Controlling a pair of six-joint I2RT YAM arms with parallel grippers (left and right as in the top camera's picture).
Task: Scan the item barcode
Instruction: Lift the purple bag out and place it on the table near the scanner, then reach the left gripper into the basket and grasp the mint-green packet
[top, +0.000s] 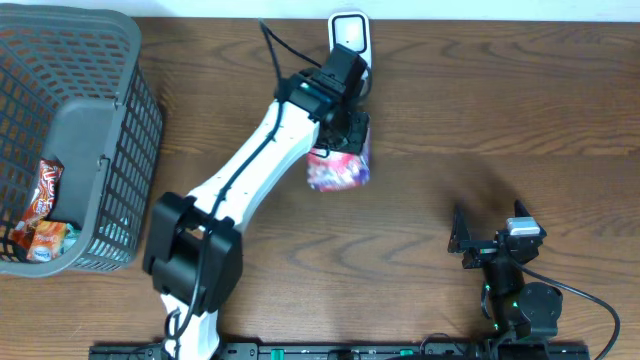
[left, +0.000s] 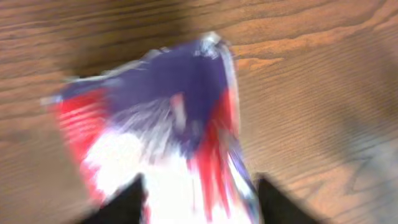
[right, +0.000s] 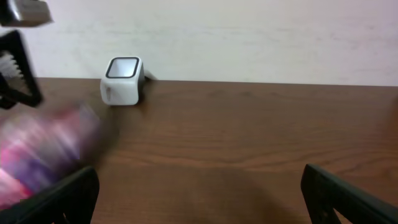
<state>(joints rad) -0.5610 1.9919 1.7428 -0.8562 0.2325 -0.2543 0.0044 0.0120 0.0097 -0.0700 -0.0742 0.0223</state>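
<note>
Left gripper (top: 347, 135) is hovering over the packet (top: 338, 171), its fingers straddling the packet's blurred top; whether it is gripping or letting go, I cannot tell. The packet is in the air near the scanner (top: 349, 33), on the robot's side. Right gripper (right: 199, 186) is gaping wide, well apart.

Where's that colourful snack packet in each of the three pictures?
Overhead: the snack packet is mid-picture, just below the white scanner.
Left wrist: packet fills the middle, blurred.
Right wrist: packet is a blur at far left.
Shared landmark: the scanner, seen overhead and from the right wrist only.
</note>
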